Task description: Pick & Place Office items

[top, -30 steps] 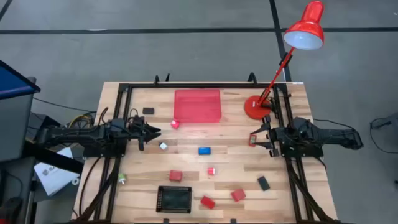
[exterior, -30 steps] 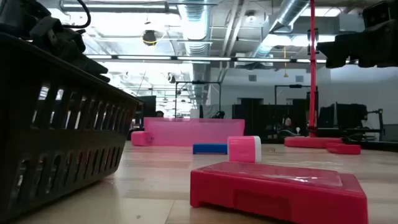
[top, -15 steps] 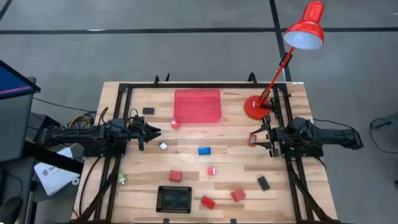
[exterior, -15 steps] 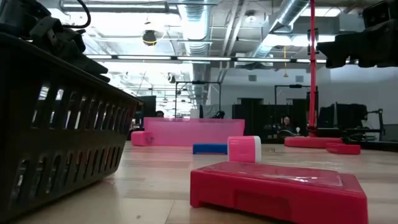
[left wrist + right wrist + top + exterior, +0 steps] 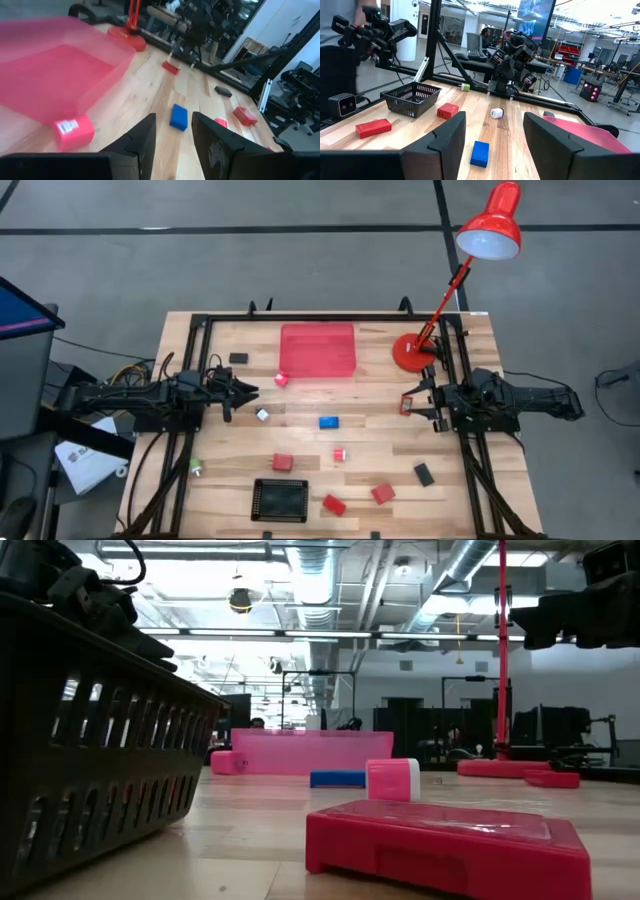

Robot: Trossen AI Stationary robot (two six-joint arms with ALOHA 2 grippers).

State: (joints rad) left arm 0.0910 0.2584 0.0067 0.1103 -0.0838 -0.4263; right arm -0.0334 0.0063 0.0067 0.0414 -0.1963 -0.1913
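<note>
The office items — a blue block [image 5: 329, 422] mid-table and red blocks [image 5: 283, 462] nearer the black basket [image 5: 280, 500] — are judged light and rigid, best pinched across flat sides. The left gripper [image 5: 250, 392] is narrowly parted, the right gripper [image 5: 407, 404] wider, both empty. Smooth wooden table [image 5: 470, 330]; open workshop behind.

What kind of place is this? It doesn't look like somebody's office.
Most likely a robotics lab or workshop: exposed ceiling ducts run overhead, other robot rigs stand on benches behind, and the wooden table here carries a black metal frame with two arms.
</note>
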